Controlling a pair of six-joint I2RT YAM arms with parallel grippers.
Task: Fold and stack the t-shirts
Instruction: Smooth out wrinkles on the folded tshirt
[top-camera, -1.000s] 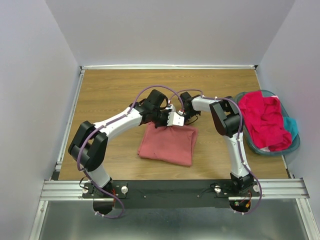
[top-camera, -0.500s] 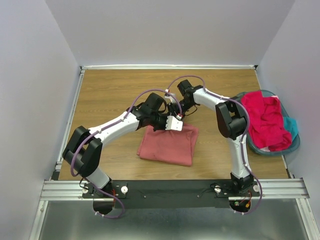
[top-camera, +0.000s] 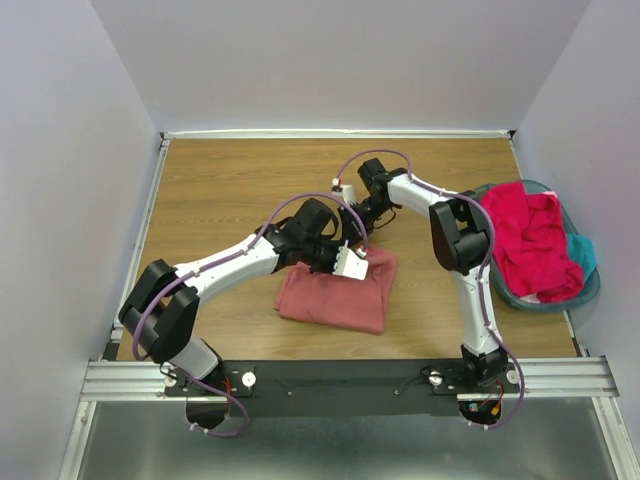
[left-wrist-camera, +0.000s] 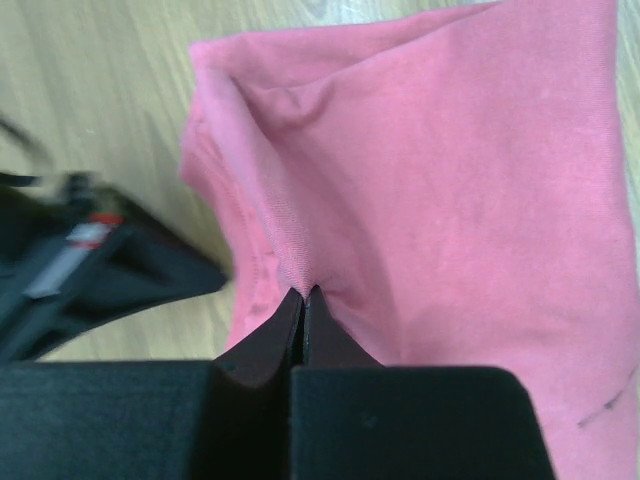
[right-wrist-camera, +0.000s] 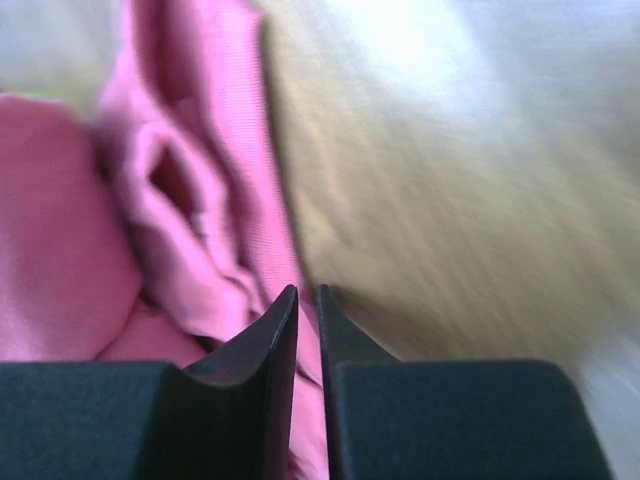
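Near the near edge of the wooden desk (top-camera: 220, 190), the folded salmon-pink cloth t-shirt (top-camera: 330, 300) is being pinched at a far-side crease by the left claw (left-wrist-camera: 303, 292), seemingly to tidy the fold, while the right claw (right-wrist-camera: 307, 290) is being held narrow beside its hem, any grip there being impossible to tell.

Centre: salmon-pink t-shirt (top-camera: 335, 295), plain | Right: magenta-red t-shirt (top-camera: 525, 240), plain, with teal t-shirt (top-camera: 583, 250) at its right edge | basket (top-camera: 596, 283): teal | table (top-camera: 220, 190): mid-brown wood grain | arms (top-camera: 235, 262): white, black joints | cables (top-camera: 372, 153): purple | walls (top-camera: 330, 60): pale lavender-grey
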